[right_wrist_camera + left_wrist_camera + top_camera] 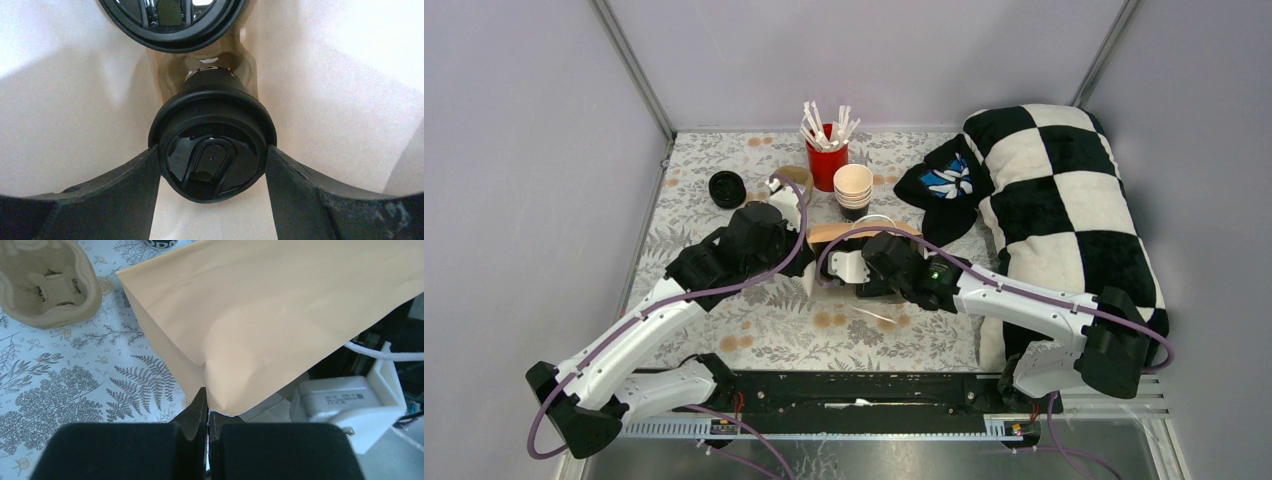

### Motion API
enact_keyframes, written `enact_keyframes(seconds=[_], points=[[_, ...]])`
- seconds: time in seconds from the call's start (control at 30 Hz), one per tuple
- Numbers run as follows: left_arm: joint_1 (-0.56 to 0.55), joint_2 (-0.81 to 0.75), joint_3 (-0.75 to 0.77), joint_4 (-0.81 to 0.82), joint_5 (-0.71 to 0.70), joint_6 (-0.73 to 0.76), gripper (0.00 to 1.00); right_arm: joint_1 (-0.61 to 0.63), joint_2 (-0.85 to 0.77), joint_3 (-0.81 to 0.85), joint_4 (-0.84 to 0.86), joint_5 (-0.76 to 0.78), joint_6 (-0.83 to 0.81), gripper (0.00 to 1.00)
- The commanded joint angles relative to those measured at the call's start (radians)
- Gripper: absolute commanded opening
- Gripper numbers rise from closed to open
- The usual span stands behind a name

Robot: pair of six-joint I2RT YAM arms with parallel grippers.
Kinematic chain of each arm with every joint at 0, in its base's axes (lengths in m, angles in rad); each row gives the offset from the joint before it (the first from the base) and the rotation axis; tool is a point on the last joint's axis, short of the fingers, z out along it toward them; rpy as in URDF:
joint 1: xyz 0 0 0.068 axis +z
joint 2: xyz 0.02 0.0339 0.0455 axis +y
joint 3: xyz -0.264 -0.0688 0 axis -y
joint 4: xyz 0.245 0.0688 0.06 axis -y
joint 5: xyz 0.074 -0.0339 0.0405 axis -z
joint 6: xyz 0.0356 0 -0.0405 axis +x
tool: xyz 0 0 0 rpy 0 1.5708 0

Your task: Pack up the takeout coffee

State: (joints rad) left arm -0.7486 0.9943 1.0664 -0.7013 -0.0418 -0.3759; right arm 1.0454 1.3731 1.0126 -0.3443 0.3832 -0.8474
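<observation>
A tan paper bag [280,315] stands upright in the middle of the table [754,330]; it also shows in the top view [849,233]. My left gripper [207,412] is shut on the bag's edge. My right gripper [212,167] reaches inside the bag, its jaws closed against the black lid of a takeout coffee cup [212,150]. The second takeout cup's black lid [172,22] shows just beyond it, deeper in the bag. In the top view both cups are hidden by the bag and the arms.
A cardboard cup carrier [47,282] sits left of the bag. A round black thing [727,188] lies at the back left. A red cup of white sticks [826,155] and stacked cream cups [853,190] stand behind. A checkered pillow [1064,210] and dark cap [944,180] lie right.
</observation>
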Motion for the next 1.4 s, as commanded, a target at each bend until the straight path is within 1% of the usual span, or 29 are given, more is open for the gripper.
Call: enact_keyframes(seconds=[0.0, 0.23, 0.57, 0.7, 0.8, 1.03, 1.1, 1.27, 1.37], points=[[-0.004, -0.009, 0.028, 0.045, 0.072, 0.04, 0.0, -0.034, 0.005, -0.001, 0.079, 0.025, 0.013, 0.26], [-0.005, -0.008, 0.034, 0.023, 0.06, 0.053, 0.0, -0.039, 0.051, 0.008, 0.137, -0.015, -0.025, 0.26], [-0.006, 0.003, 0.051, -0.021, 0.003, 0.033, 0.0, -0.095, 0.078, -0.067, 0.255, -0.087, -0.054, 0.26], [-0.006, 0.012, 0.061, -0.035, -0.01, 0.021, 0.0, -0.123, 0.079, -0.117, 0.301, -0.084, -0.061, 0.26], [-0.006, 0.018, 0.069, -0.051, -0.018, 0.014, 0.0, -0.128, 0.088, -0.115, 0.301, -0.053, -0.085, 0.25], [-0.005, 0.03, 0.088, -0.065, -0.023, 0.007, 0.0, -0.139, 0.076, -0.112, 0.334, -0.052, -0.103, 0.25], [-0.005, 0.039, 0.112, -0.078, -0.023, 0.011, 0.0, -0.138, 0.082, -0.103, 0.317, -0.067, -0.092, 0.25], [-0.006, 0.053, 0.169, -0.123, -0.01, -0.004, 0.0, -0.137, 0.07, -0.039, 0.203, -0.132, -0.064, 0.26], [-0.006, 0.053, 0.184, -0.141, 0.015, -0.026, 0.0, -0.135, 0.072, 0.019, 0.103, -0.156, -0.055, 0.26]])
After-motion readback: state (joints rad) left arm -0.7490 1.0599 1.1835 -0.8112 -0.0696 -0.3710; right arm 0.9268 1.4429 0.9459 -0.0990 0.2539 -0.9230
